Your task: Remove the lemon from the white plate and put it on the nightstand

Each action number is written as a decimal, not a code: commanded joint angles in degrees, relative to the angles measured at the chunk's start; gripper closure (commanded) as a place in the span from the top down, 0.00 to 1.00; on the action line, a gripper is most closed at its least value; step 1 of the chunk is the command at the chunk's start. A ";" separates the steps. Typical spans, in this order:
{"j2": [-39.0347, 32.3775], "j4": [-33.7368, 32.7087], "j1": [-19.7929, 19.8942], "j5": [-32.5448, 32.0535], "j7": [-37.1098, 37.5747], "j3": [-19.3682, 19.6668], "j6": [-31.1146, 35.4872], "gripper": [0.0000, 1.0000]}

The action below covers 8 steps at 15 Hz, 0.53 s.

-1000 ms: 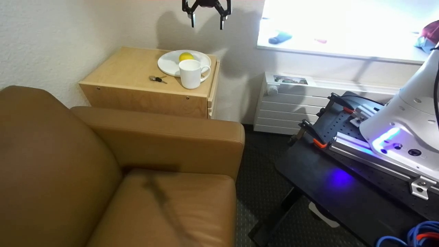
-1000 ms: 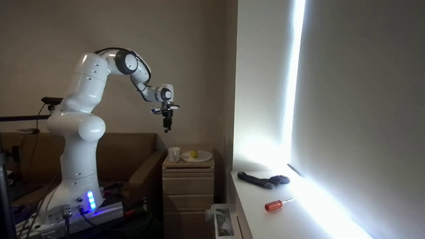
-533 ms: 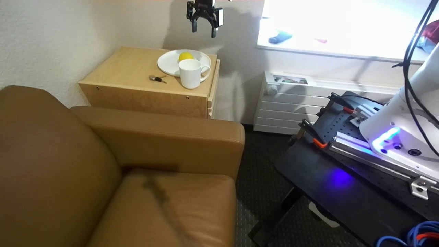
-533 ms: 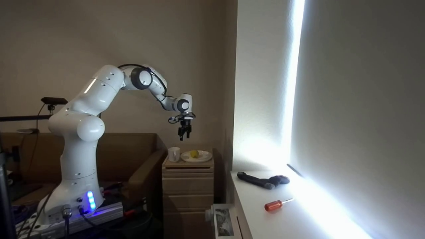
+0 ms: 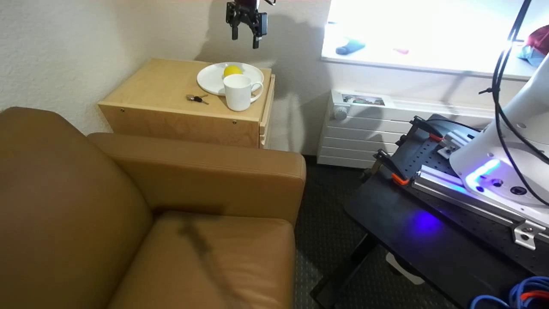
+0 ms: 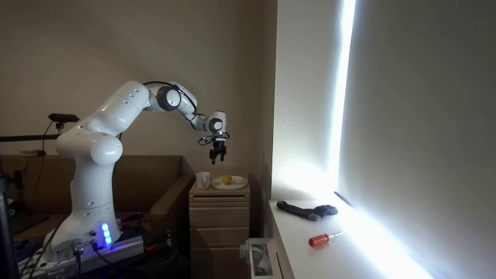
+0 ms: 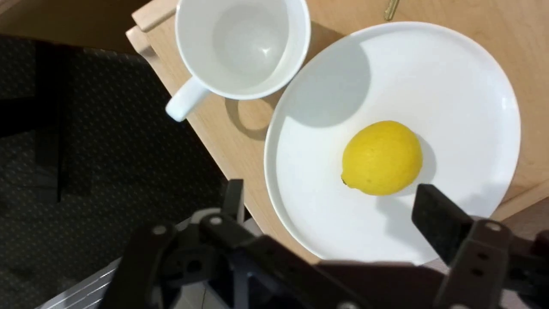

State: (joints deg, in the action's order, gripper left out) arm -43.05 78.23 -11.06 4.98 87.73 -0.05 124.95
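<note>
The yellow lemon (image 7: 381,159) lies on the round white plate (image 7: 463,107), near the plate's middle in the wrist view. Lemon (image 5: 232,71) (image 6: 227,179) and plate (image 5: 208,81) (image 6: 240,183) show in both exterior views. The plate rests on the light wooden nightstand (image 5: 158,86), whose drawer front (image 6: 219,215) also shows. My gripper (image 5: 245,41) (image 6: 217,160) points down, well above the plate. In the wrist view the gripper (image 7: 329,191) is open and empty, its fingers wide apart, with the lemon beyond the fingertips and nearer the right one.
A white cup (image 7: 244,56) (image 5: 237,92) stands beside the plate, its handle toward the nightstand's edge. Keys (image 5: 197,99) lie on the nightstand. A brown leather armchair (image 5: 214,180) stands in front of it. A wall is behind, with a windowsill (image 6: 294,248) at the side.
My gripper has moved lower and across toward the plate, mostly in the first half second, and has turned about its vertical axis. It stays open. Lemon, plate and cup have not moved.
</note>
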 commanded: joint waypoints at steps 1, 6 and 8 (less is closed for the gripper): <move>-6.84 -5.56 -2.28 -1.34 4.14 1.90 6.11 1.00; -16.73 -16.59 -1.73 0.35 13.19 2.65 5.08 1.00; -19.93 -20.44 -1.30 0.18 16.88 3.53 4.74 1.00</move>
State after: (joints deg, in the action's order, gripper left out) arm -57.33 65.74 -12.88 4.39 100.64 2.22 130.94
